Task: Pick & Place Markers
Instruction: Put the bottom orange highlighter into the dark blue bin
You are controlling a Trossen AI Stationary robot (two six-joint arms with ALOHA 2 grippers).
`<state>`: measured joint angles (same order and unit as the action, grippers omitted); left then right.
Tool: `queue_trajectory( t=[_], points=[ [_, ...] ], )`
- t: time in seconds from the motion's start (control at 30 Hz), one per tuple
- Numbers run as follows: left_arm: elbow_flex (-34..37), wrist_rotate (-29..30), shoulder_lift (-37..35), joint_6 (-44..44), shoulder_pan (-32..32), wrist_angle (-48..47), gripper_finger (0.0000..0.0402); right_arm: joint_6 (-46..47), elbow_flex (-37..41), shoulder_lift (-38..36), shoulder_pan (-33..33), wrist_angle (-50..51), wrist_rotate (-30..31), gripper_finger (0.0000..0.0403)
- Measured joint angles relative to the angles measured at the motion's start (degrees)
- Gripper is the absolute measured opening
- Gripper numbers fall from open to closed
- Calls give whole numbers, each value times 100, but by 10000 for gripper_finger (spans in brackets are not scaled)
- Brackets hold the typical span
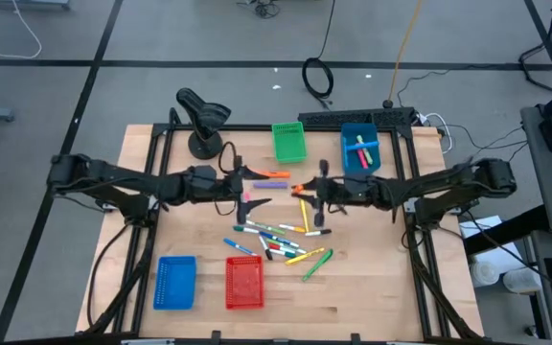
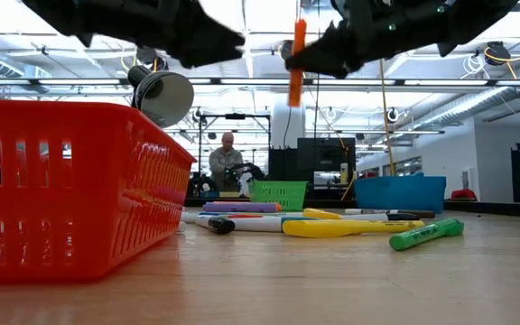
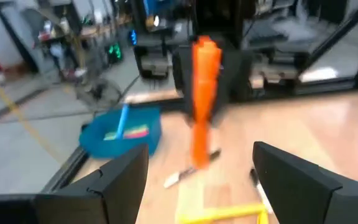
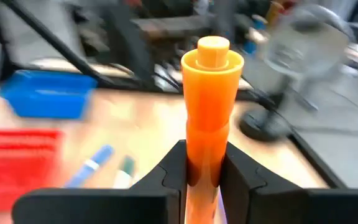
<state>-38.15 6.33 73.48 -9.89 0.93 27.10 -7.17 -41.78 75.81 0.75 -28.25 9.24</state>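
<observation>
Right pincer (image 4: pixel 204 177) clamping orange marker (image 4: pixel 209 112) (upright), above table (image 1: pixel 372 287)

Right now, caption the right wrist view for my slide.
Right gripper shut on an upright orange marker above the table; red basket and blue basket behind.

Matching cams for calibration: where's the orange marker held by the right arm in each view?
High view: orange marker just right of centre, at the right gripper, whose jaws are shut on it.
Low view: hanging upright at top centre, above the table.
Left wrist view: upright at centre, beyond the open left gripper.
Right wrist view: centre, clamped between the jaws.
Shared landmark: the dark blue basket, seen in the high, low and left wrist views.
</observation>
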Motion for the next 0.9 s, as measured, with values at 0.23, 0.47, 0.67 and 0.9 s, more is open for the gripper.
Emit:
queue_trajectory(
  t=[0.23, 0.47, 0.67, 0.9],
  points=[
    [15, 544, -165, 15, -33, -559, 294, 173, 44, -398, 363, 947, 871, 50],
    [17, 633, -102, 11, -22, -599, 294, 345, 607, -882, 1005, 888, 906, 50],
    [17, 633, -102, 11, -22, -597, 294, 379, 1280, -1542, 1654, 883, 2011, 50],
    [17, 633, -102, 32, -22, -600, 294, 514, 2126, -2117, 2492, 763, 2709, 50]
  ],
)
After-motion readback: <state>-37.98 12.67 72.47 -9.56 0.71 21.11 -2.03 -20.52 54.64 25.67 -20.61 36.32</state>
